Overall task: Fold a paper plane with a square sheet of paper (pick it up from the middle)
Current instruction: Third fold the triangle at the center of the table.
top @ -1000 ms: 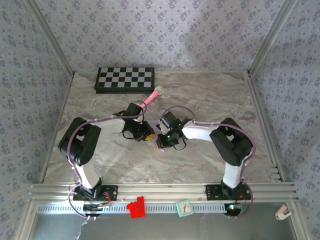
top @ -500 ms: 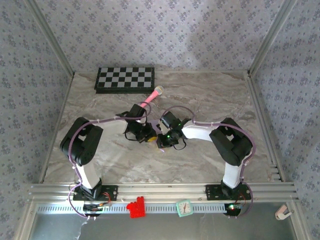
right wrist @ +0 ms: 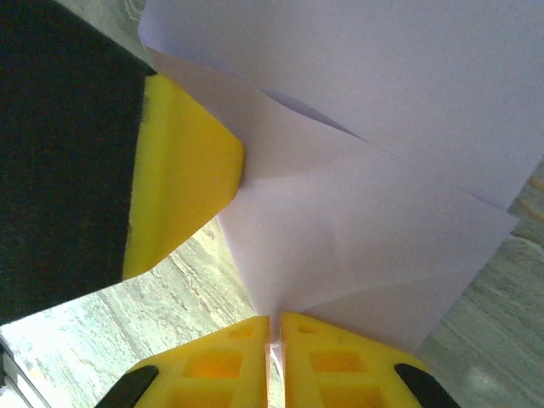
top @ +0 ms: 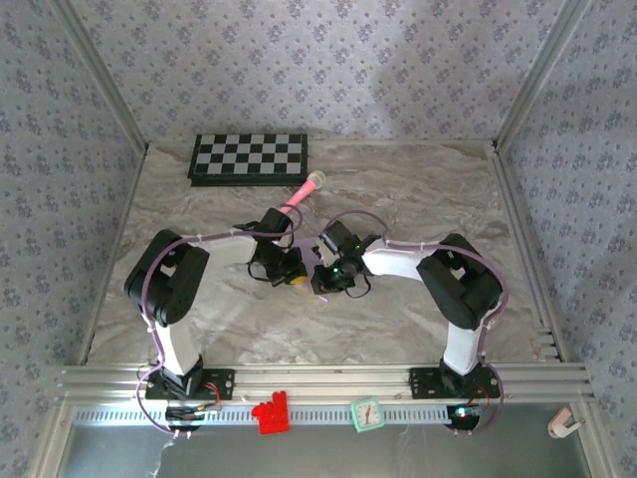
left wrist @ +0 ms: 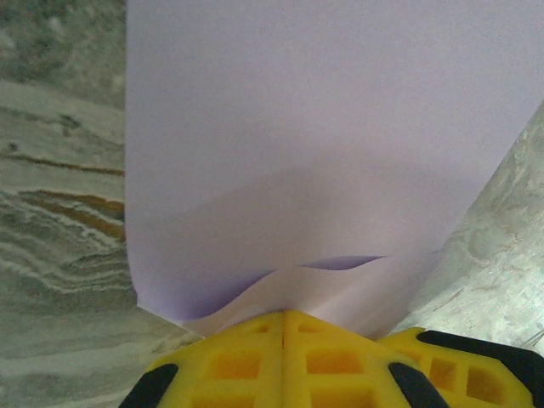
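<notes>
Two-arm fold: left pincer [left wrist: 285, 316] clamped and right pincer [right wrist: 274, 323] slightly open on the square sheet of paper [left wrist: 297, 127], fanning toward 12 o'clock; opposed pulling may tear it or skew creases.

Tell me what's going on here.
Two robot arms are folding a pale-lavender paper at the middle of the table. The left claw is shut on one edge of it. The right claw is slightly open at a creased, layered part close beside it. The paper is partly folded, not yet a plane. A checkered board and a pink microphone lie untouched farther back.
</notes>
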Motion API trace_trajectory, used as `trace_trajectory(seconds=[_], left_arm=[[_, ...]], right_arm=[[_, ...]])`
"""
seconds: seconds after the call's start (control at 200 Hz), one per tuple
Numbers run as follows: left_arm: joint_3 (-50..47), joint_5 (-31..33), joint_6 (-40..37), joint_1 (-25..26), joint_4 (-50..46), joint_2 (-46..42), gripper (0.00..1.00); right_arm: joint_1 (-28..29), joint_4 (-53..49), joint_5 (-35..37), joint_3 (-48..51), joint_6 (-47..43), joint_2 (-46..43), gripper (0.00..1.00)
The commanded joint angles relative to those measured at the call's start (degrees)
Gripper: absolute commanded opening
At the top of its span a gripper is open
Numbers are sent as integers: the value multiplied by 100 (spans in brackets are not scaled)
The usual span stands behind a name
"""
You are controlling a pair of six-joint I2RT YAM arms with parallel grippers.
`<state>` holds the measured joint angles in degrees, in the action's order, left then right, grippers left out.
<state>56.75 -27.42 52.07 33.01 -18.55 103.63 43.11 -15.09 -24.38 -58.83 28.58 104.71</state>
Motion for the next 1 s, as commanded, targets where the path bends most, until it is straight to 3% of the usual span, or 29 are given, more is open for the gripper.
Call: trace_trajectory(seconds=[0.0, 0.245, 0.994], left_arm=[[28, 287, -47, 1, -363, 284, 5], [55, 488, 31, -6, -579, 357, 4], [47, 667, 195, -6, -851, 517, 3]], right_arm=[[-57, -118, -221, -241, 106, -282, 15], [-26, -369, -403, -243, 112, -266, 14], [166, -1006, 262, -419, -1, 129, 11]])
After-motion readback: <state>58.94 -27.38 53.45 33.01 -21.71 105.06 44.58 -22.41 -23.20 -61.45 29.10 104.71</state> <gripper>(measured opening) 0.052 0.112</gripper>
